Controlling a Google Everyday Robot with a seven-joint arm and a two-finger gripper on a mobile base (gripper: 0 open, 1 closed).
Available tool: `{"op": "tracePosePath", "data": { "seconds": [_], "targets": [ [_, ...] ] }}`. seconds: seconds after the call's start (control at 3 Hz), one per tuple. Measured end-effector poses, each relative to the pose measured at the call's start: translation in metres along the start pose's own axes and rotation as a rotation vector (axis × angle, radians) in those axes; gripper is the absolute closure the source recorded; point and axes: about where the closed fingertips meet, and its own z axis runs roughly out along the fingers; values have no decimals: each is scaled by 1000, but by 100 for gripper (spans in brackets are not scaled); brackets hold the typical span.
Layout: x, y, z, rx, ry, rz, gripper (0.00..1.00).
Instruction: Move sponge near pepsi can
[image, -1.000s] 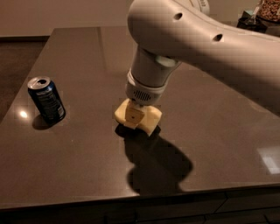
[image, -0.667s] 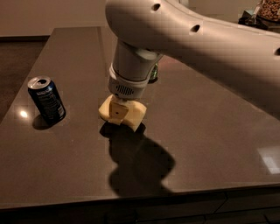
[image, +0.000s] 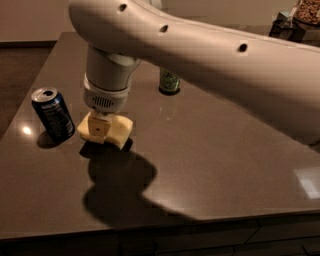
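The pale yellow sponge (image: 119, 131) is held just above the dark table (image: 210, 150), a short way right of the pepsi can (image: 53, 114). The can is dark blue with a silver top and stands upright near the table's left edge. My gripper (image: 99, 129) comes straight down from the large white arm and is starting to open around the sponge, with one finger (image: 97, 128) showing on its near face. A small gap separates the sponge from the can.
A green can (image: 170, 82) with a silver top stands farther back, partly hidden by the arm. Dark items (image: 292, 22) sit at the back right corner. The table's front edge runs along the bottom.
My gripper has carried the sponge to the left, from the table's middle to just right of the pepsi can. The can has not moved.
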Motion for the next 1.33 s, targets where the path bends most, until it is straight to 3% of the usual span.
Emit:
{"op": "tracePosePath", "data": {
  "seconds": [0.33,0.67,1.0,1.33],
  "targets": [
    [-23,0,16,-28,-18,-53,53],
    [-23,1,15,-26,-16,-53,22],
    [-23,2,15,-25,-15,-54,1],
    [-23,2,15,-25,-15,-55,0]
  ]
}}
